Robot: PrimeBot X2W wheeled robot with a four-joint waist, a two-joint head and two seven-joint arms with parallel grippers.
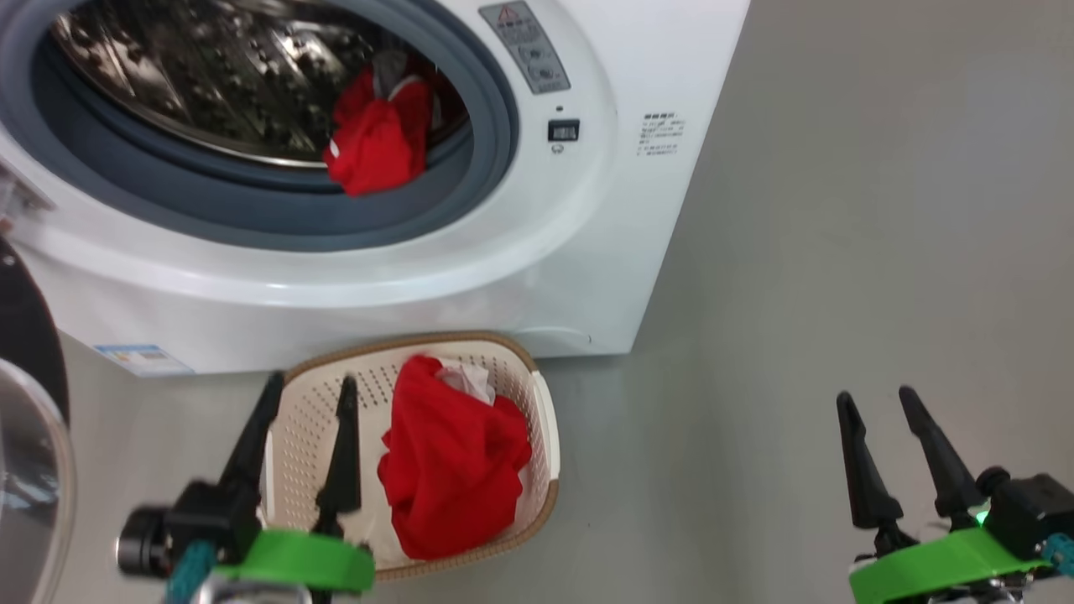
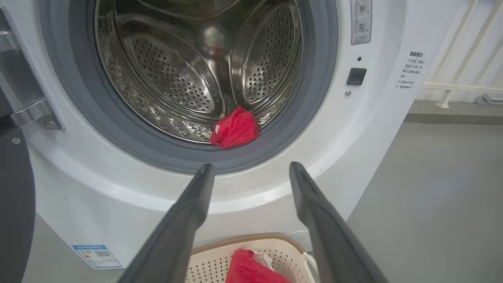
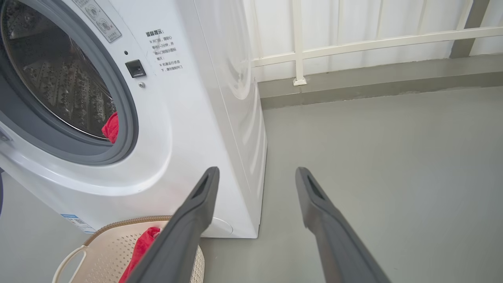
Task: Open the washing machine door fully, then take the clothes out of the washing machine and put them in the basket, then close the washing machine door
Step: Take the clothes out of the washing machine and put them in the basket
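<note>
While the washing machine door stands swung wide open, off to the left of the left claw, the washing machine faces both claws, its round mouth straight ahead of the left claw's fingertips. A small red piece of the clothes sits at the bottom front of the steel drum, beyond and a little right of those fingertips. It spills outward onto the grey rubber seal, with a bit of white and grey at its top.

The basket lies on the floor right below the left claw, close to the foot of the machine. Its long side runs left to right along the machine's front. A bigger red piece lies lengthwise from the machine back toward the robot inside the basket, just right of the claw's right finger, with white cloth showing at the end nearest the machine.

The left claw is spread wide and holds nothing. In the head view its left finger crosses the basket's left rim and its right finger lies over the perforated inside; I cannot tell whether either touches it.

The right claw is also spread wide and empty. It hangs over bare grey floor, with the basket well off to its left and the machine's right corner ahead and left of its tips
</note>
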